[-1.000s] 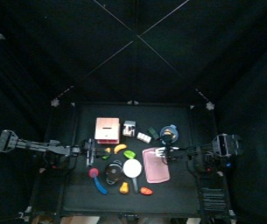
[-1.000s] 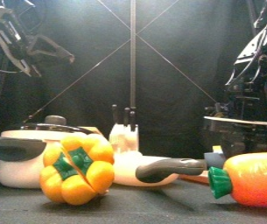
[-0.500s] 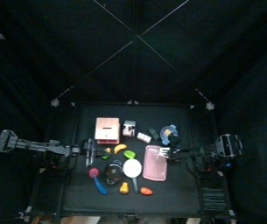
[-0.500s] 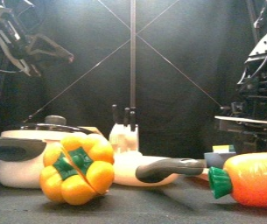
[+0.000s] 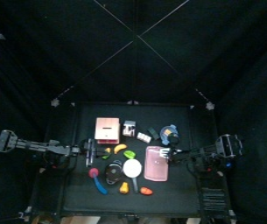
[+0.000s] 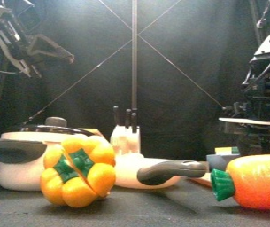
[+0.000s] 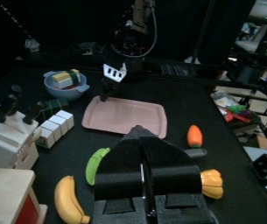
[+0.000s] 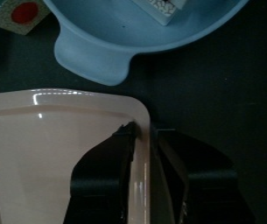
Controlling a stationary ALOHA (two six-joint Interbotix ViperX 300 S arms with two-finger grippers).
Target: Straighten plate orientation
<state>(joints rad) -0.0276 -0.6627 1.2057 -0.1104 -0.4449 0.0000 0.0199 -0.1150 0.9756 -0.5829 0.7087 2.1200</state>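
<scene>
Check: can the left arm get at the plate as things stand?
Probably yes. The plate lies open some way ahead of the shut left gripper, other items on the table between; only the right gripper, clamped on its far rim, shares it.

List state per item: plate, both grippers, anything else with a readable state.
plate: flat on the table, empty, its rim pinched at one edge
right gripper: shut on the plate rim
left gripper: jaws together, holding nothing, raised above the table
blue bowl: upright beside the plate, something in it
pot: upright, lid on
bell pepper: lying on its side
</scene>
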